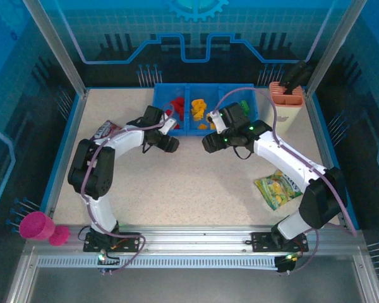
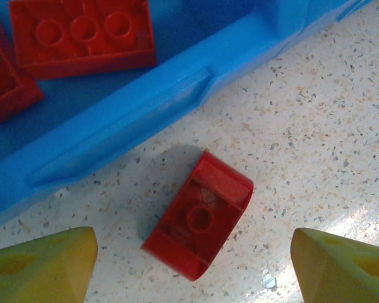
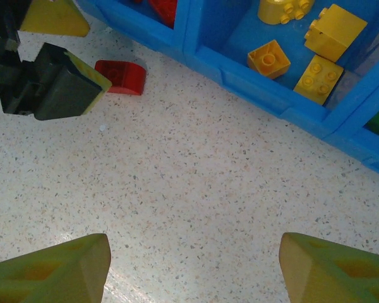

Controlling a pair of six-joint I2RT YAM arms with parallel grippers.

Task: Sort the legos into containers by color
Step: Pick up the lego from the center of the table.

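The blue bin (image 1: 205, 86) is seen at 12 o'clock on the table (image 1: 189, 183), with its three compartments set side by side. In the left compartment red bricks (image 2: 82, 35) are gathered, in the middle one yellow bricks (image 3: 316, 44), and in the right one a green piece (image 1: 244, 104) can be made out. A loose red brick (image 2: 198, 214) is left on the table just outside the bin's near wall, at 6 o'clock from the left compartment, lying askew to that wall. The left gripper (image 2: 189, 268) is held over it, the fingers spread wide to either side of the brick and apart from it; nothing is grasped. The right gripper (image 3: 192, 271) is held above bare table at 6 o'clock from the middle compartment, its fingers likewise well apart and nothing held. A snack packet (image 1: 276, 189) is seen at 4 o'clock, and a pink cup (image 1: 36, 225) at 8 o'clock beyond the table's edge.
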